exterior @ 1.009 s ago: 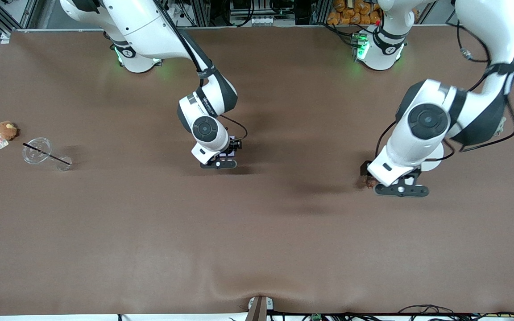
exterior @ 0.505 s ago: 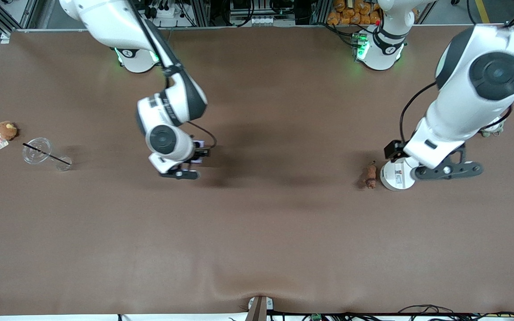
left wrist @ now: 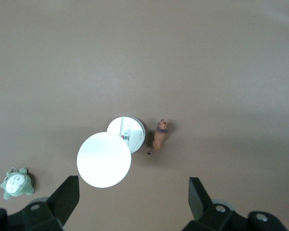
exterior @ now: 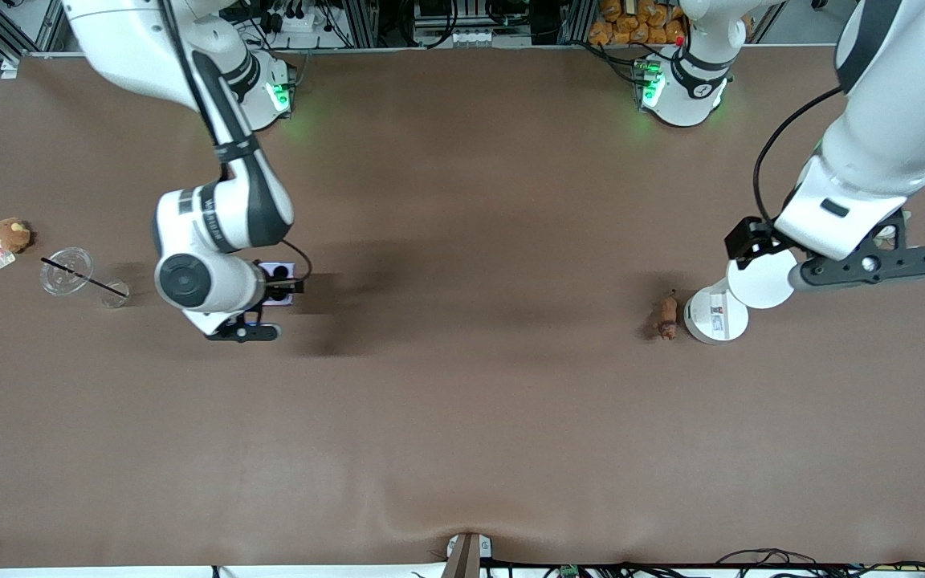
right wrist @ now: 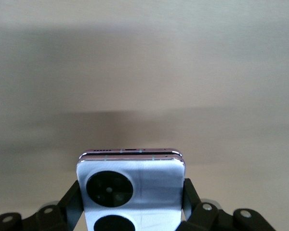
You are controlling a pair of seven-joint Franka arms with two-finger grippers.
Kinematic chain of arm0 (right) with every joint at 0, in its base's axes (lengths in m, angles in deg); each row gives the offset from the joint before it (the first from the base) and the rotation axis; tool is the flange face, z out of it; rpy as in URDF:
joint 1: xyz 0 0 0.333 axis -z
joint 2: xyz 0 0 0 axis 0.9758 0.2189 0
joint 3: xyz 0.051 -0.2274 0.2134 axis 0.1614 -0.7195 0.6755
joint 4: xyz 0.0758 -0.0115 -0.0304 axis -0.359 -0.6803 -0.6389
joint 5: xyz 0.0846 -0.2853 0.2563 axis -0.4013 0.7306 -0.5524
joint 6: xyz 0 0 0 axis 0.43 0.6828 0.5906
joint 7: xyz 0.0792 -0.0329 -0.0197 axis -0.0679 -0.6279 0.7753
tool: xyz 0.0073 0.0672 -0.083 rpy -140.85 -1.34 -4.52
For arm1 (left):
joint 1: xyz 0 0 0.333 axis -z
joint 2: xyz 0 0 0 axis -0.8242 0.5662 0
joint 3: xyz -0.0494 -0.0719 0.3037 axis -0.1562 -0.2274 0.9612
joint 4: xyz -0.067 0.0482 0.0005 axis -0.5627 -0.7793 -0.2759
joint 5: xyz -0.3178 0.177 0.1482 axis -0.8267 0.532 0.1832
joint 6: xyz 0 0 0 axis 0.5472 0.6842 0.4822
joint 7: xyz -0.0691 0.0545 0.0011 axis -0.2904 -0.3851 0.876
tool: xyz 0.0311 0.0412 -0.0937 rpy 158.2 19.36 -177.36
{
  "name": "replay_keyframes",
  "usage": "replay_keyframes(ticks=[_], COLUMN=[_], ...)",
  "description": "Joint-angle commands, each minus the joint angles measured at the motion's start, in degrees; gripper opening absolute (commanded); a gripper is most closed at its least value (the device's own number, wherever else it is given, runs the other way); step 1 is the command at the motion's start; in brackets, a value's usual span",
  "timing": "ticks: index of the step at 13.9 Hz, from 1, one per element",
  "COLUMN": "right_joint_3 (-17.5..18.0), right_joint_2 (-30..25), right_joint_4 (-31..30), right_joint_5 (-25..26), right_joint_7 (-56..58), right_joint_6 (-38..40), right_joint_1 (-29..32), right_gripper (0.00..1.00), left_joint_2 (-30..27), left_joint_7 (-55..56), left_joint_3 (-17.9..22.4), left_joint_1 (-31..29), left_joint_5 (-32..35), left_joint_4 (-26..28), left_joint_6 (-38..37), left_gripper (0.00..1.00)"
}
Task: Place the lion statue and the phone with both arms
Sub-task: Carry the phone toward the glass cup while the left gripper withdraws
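Now right hand [exterior: 266,309] clamps the phone [right wrist: 131,187] over the tabletop [exterior: 462,417], left hand [left wrist: 132,202] spread wide, empty, above the lion statue [exterior: 668,315].

Both arms: glossy white shells, black joint bands and round black caps, black cables looped at wrists, black gripper fingers, green lights on bases.

The right wrist view shows the phone [right wrist: 131,185], lavender with a pale face, held between the two dark fingers [right wrist: 73,201] of the right gripper [right wrist: 131,202], one pressed against each side edge. Two large black camera circles sit on its face, the lower one cut off at the frame's six o'clock edge. Under it lies the plain brown table [right wrist: 144,62], blurred, with a soft shadow band.
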Motion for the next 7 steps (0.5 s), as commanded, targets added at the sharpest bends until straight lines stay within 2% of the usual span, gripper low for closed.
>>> replay_keyframes(ticks=[1,2,3,5,7], right_joint_3=[-4.62,-7.17,-8.58,-8.51,-8.51], right_joint_2=[-2.06,-1.54,-0.92,0.48,1.10], right_joint_4=[-3.02,-3.02,-3.02,-3.11,-5.21], right_joint_5=[2.34,5.32,6.56,6.14,5.96], right_joint_7=[2.82,3.35,6.66,14.04,16.00], right_joint_6=[-0.53,-2.19,-4.46,-6.06,-10.00], right_joint_1=[1.01,1.18,2.57,7.66,9.52], right_gripper=[0.00,0.00,0.00,0.00,0.00], left_joint_2=[-7.08,-8.14,-9.37,-11.22,-12.63], left_joint_7=[-5.68,-7.34,-10.32,-13.94,-14.30], left_joint_3=[13.72,20.84,25.78,28.64,31.35], left_joint_1=[5.16,9.38,11.94,13.28,15.38], left_joint_5=[-9.61,-13.05,-15.00,-15.28,-15.28], left_joint_4=[1.02,1.11,1.29,1.29,1.64], left_joint_6=[-1.32,-1.75,-3.15,-5.88,-7.73], left_gripper=[1.00,1.00,1.00,1.00,1.00])
